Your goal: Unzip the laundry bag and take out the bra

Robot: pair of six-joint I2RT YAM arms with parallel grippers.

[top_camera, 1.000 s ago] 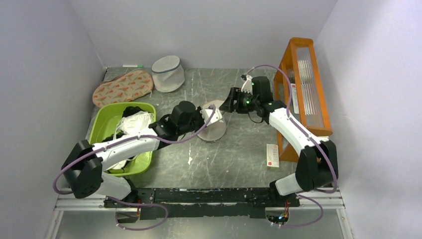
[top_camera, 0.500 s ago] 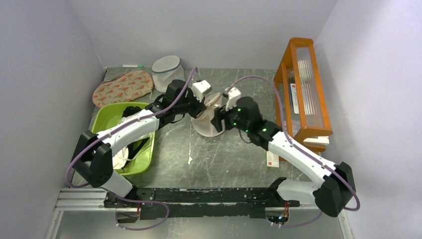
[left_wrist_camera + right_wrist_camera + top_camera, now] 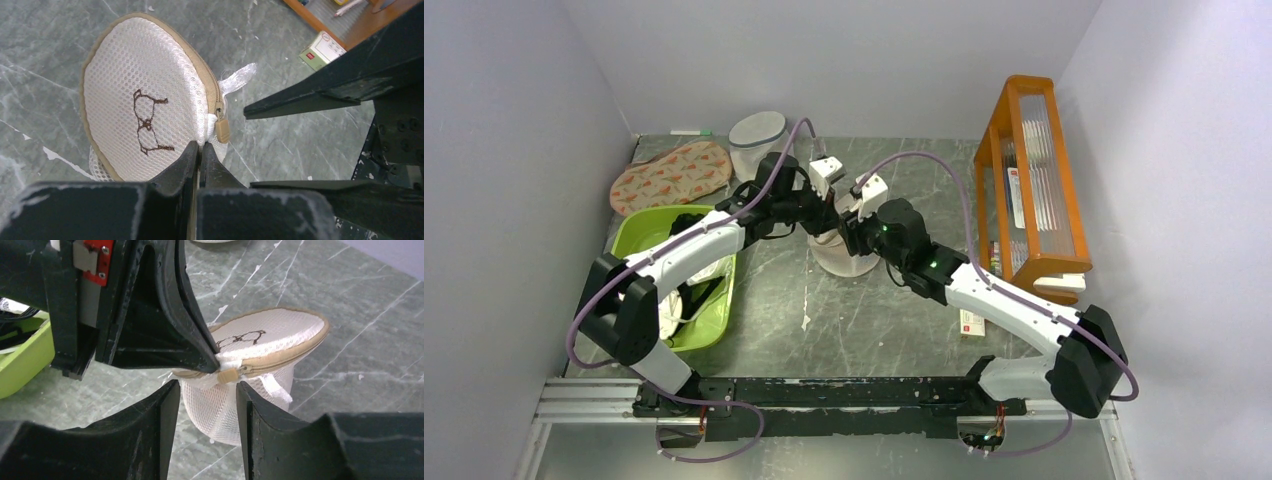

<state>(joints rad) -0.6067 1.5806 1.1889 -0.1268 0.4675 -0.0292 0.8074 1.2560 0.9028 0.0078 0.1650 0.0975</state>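
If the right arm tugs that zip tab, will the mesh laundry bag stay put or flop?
Probably floppy: the laundry bag is thin mesh, sagging below its rim. Likely light, since the left gripper alone holds it tilted.

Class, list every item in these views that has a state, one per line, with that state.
laundry bag: tilted, zip closed where visible.
zip pull: not gripped, hanging at the rim.
left gripper: shut on the laundry bag rim.
right gripper: open, straddling the zip pull.
green tub: holding laundry.
mesh cylinder: upright.
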